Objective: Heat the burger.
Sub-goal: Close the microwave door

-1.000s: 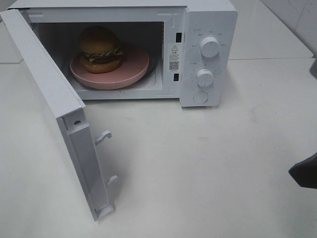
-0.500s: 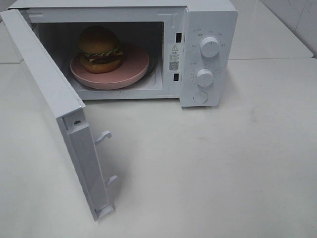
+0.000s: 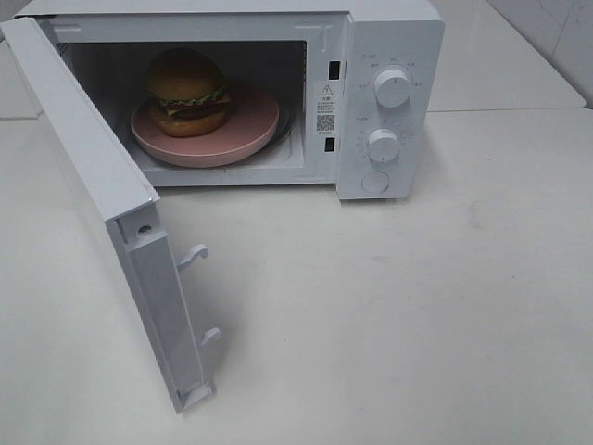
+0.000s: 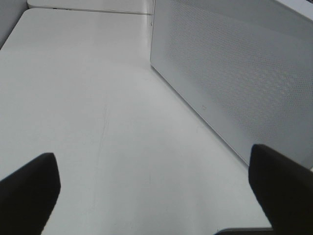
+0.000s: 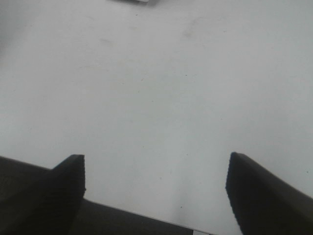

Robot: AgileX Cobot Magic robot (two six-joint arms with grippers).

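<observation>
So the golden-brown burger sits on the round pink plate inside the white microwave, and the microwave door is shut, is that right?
Not quite. The white microwave door is swung wide open, not shut; the exterior high view shows it. The golden-brown burger does sit on the round pink plate inside the white microwave.

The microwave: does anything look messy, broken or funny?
Nothing is spilled or broken. The burger sits upright on the pink plate inside the microwave, a bit off-centre. Only the door hangs wide open.
</observation>
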